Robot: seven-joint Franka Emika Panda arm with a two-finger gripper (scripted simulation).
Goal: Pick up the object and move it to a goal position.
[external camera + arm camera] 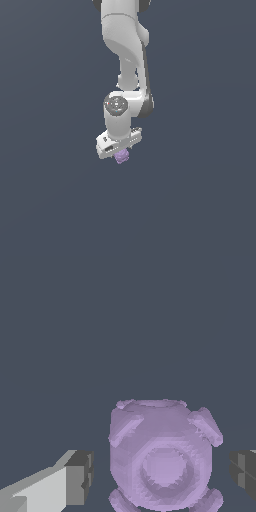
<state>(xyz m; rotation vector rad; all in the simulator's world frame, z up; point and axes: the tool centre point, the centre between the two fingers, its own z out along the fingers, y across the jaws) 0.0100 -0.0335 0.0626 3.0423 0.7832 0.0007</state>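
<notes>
Exterior view: white Franka arm (125, 50) reaches down from 12 o'clock, wrist vertical, white two-finger gripper (120, 152) at frame centre. The small pale purple, lumpy, roughly round object (121, 157) shows just below the gripper body, at about 6 o'clock from the wrist flange. Background is uniform dark grey-blue; no surface edge, shadow or goal marker can be made out, so I cannot tell whether the object rests on something or is off the ground.

Wrist view: object (161, 458) fills the space between the two fingers, knobs sticking out at its corners, a round recessed face toward the camera. Dark grey pads (80, 476) sit at 9 o'clock and 3 o'clock of it. A thin dark gap is visible on each side between pad and purple surface. Hand state: jaws spread around the object, not clamped on it; no contact seen.

Judged stage: pre-grasp, fingers straddling, closing not yet done.

Risks from here:
- Knobbly surface. A pad may land on a protruding knob instead of a flat face, giving a point contact; the object could twist or squirt out on closing.
- The object looks about midway between the pads. A finger that touched first would shove the object sideways before the other arrives.
- Depth of finger engagement unreadable from either view. If the pads grip too near the top, the lift could slip.
- Goal not visible; transport direction unknown.
</notes>
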